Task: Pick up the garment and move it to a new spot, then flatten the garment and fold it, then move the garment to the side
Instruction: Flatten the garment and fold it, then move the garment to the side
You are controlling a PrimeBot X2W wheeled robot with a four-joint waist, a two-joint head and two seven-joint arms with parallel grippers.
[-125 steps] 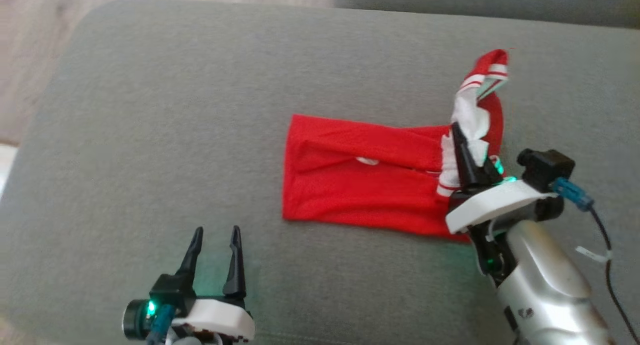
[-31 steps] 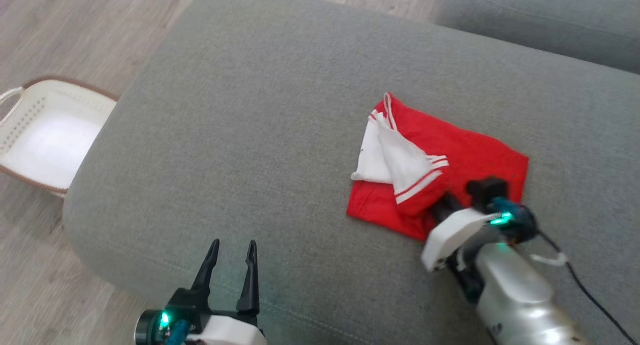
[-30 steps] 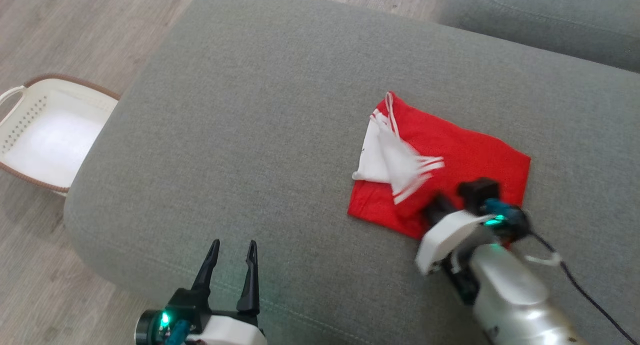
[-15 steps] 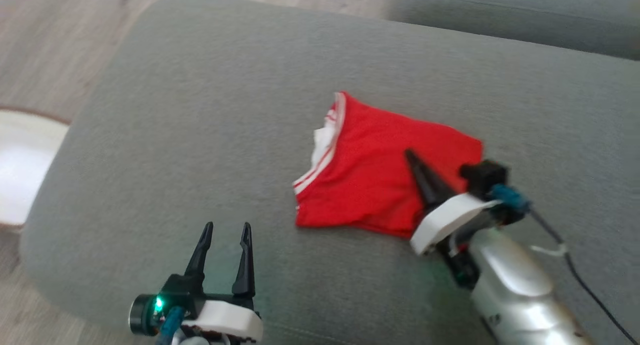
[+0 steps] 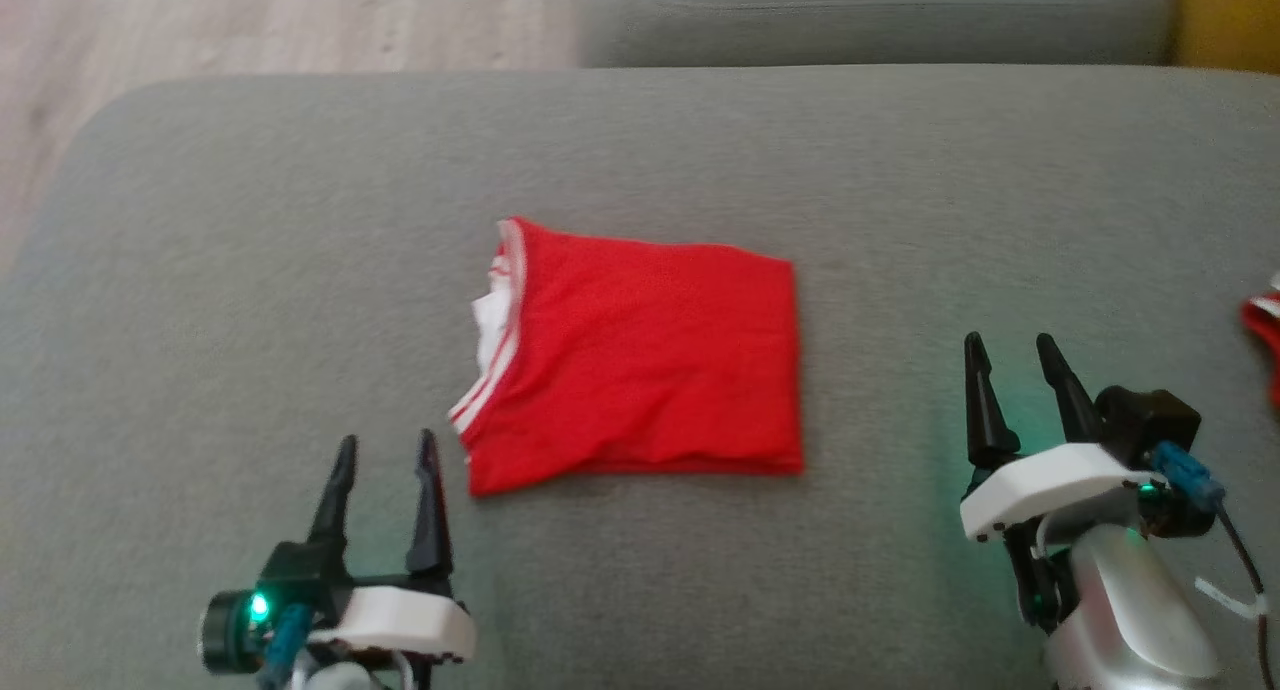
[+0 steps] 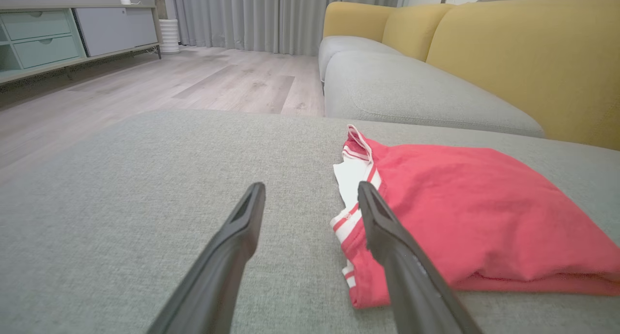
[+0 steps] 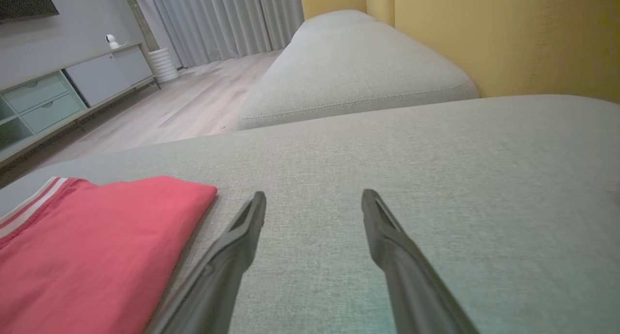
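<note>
At lower left of head view, note left gripper (image 5: 386,438): jaws spread wide, nothing between them, parked over bare cushion (image 5: 250,270) just beside near left corner of garment (image 5: 650,355). No change from a second ago. Contact with the striped edge: not determinable from left wrist view, where one finger merely overlaps it.

At centre, find garment lying flat on cushion as a compact red rectangle. White-striped band along left edge, with a sliver of white fabric showing beside it. Compare with a second ago: top face already plain red, right gripper pinched shut at near edge. Still no flap on top, upper face plain red, edges roughly aligned, mild wrinkles only. Judge fold step complete or nearly so.

At right, note right gripper (image 5: 1008,340): jaws newly parted, empty, pulled clear of garment's right edge, over bare cushion. Confirm in right wrist view: garment off at lower left, no cloth between fingers. Treat as release after final fold.

At far right edge, note second red cloth (image 5: 1262,330), cut off by frame; identity unclear.

Remaining, by judgement: move garment to side. Regrip through all layers at once. Expect thin fabric to fall open if lifted by top layer alone.
</note>
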